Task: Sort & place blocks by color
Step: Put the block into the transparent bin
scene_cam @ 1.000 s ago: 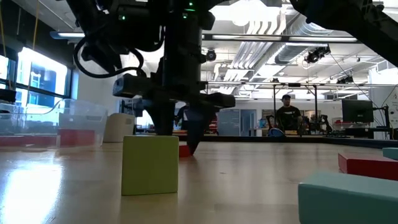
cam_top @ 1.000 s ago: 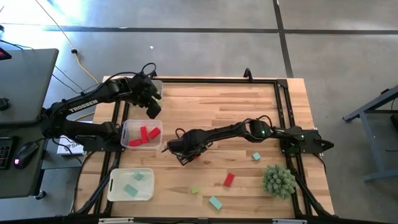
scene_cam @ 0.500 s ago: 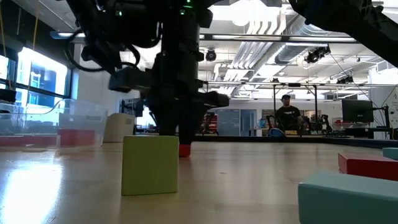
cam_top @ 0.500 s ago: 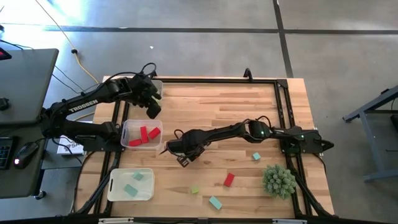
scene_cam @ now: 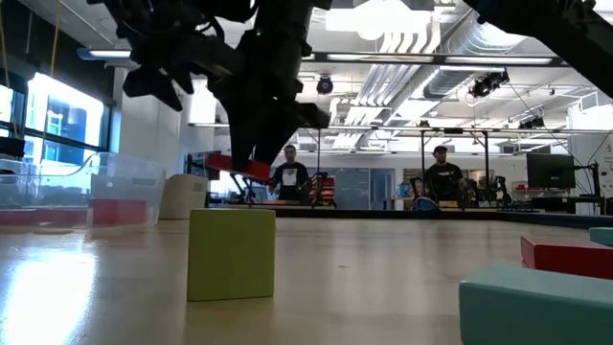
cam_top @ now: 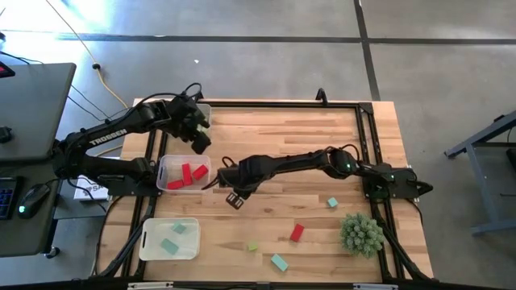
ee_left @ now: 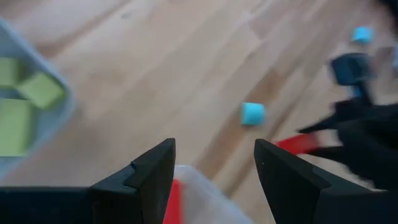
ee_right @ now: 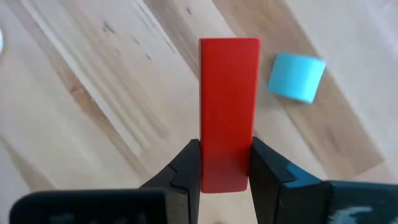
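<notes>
from above: the right claw [cam_top: 229,187] sits near the middle of the counter [cam_top: 274,137], just beside the bin with red blocks [cam_top: 183,174], which lies toward the left arm's side of it. the left claw [cam_top: 199,137] hangs over the far left part of the counter, beyond that bin, open and empty, as if waiting to take the bar from the right arm.

from counter height: a red bar [scene_cam: 239,165] is lifted clear of the wood, pinched in the dark claw above the yellow-green cube [scene_cam: 231,254].

left wrist: the left claw [ee_left: 214,168] stands wide with nothing between its fingers.

right wrist: the right claw [ee_right: 225,167] is clamped on the red bar [ee_right: 228,112], whose long axis runs straight out from the fingers; a light blue block [ee_right: 297,76] lies on the wood below. my guess is the carry goes toward the back to meet the left claw for a handover.
</notes>
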{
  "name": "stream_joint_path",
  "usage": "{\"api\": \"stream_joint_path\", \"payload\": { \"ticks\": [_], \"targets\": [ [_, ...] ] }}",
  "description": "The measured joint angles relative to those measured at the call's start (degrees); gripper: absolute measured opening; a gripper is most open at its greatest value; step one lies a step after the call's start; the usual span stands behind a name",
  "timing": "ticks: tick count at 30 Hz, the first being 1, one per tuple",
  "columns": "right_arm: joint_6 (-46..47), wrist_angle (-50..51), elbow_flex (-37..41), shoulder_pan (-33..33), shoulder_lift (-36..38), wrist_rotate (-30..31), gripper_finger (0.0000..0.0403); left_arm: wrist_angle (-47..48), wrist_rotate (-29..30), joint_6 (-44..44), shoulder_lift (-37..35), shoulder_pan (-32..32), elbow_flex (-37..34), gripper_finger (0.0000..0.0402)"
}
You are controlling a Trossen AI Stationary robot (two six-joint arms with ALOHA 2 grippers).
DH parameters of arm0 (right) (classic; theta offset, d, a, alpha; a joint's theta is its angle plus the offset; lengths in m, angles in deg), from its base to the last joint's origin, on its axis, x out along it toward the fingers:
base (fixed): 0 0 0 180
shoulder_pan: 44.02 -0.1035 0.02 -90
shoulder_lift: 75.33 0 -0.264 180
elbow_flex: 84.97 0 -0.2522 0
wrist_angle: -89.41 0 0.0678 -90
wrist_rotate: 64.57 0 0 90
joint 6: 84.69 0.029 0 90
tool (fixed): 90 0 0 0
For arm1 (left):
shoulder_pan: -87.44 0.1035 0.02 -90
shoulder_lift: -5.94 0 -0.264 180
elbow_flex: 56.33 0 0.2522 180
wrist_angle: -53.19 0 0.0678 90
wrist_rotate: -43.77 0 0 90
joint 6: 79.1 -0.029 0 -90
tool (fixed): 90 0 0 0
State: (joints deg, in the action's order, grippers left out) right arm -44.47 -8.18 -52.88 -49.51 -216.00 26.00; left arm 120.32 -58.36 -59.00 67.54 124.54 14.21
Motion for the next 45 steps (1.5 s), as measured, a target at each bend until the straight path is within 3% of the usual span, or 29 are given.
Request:
{"api": "stream_joint_path", "payload": {
  "ticks": [3, 20, 38, 45],
  "targets": [
    [-4.5, 0.0, 0.0, 1.2, 0.6, 1.2, 0.0076, -1.4, -2.8, 2.5, 0.0, 0.0, 0.0, 0.0209],
    [-31.1, -6.5, -0.8, 5.6, 6.1, 17.5, 0.0076, -10.0, -2.9, 16.5, 0.0, 0.0, 0.0, 0.0209],
    [-44.2, -14.5, -0.9, 7.0, 7.8, 28.4, 0.0076, -16.2, -2.8, 20.2, 0.8, 0.1, 0.0, 0.0209],
    [-45.8, -19.1, -0.9, 7.1, 8.6, 29.0, 0.0076, -17.8, -2.7, 20.2, 0.8, 0.2, 0.0, 0.0209]
  ]
}}
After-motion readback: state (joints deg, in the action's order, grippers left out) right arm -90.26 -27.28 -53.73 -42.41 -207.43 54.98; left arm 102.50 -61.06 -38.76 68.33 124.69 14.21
